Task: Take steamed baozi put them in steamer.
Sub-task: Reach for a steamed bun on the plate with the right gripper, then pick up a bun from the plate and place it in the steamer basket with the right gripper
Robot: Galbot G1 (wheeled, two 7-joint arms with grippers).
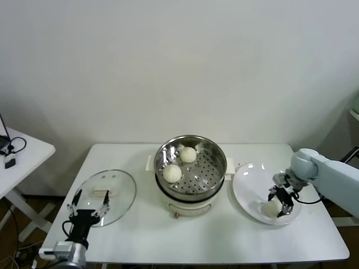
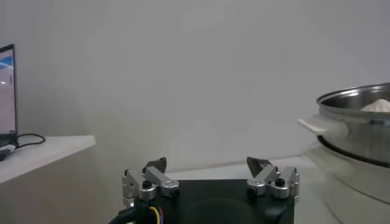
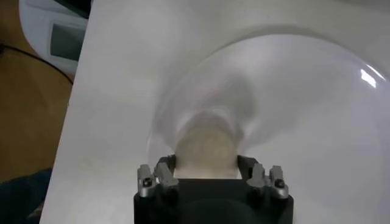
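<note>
The steel steamer [image 1: 216, 152] stands on its cream pot base at the table's middle and holds two baozi [image 1: 188, 154] [image 1: 172, 173]. A third baozi [image 1: 271, 209] lies on the white plate [image 1: 249, 179] to the right. My right gripper [image 1: 279, 203] is down on the plate with its fingers against both sides of that baozi; the right wrist view shows the bun [image 3: 206, 146] between the fingers of the gripper [image 3: 206, 164]. A fourth bun does not show. My left gripper [image 1: 88, 203] is open and empty, parked at the front left. It also shows in the left wrist view [image 2: 207, 165].
A round glass lid [image 1: 112, 193] lies on the table at the left, right beside my left gripper. A small side table [image 1: 22, 154] with cables stands further left. The steamer's rim [image 2: 353, 100] and one bun's top [image 2: 378, 105] show in the left wrist view.
</note>
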